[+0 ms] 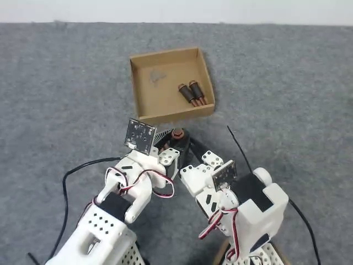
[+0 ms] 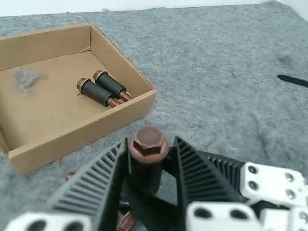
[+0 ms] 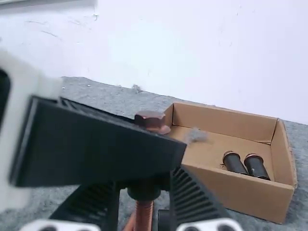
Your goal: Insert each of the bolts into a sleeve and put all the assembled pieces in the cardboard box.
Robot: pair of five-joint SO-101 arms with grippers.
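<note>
Mostly hidden: sleeve (image 2: 144, 175), L hand (image 2: 150, 144)

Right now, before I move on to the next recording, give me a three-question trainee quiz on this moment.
1. How many assembled pieces lie in the cardboard box?
2. True or false: the left gripper is open and empty.
3. The hex-headed bolt nearest the arms is: A) inside the box; B) upright in a sleeve held by the right gripper, outside the box; C) lying flat, not held.
Key: 1) two; 2) false, it is part open around the sleeve; 3) B.
</note>
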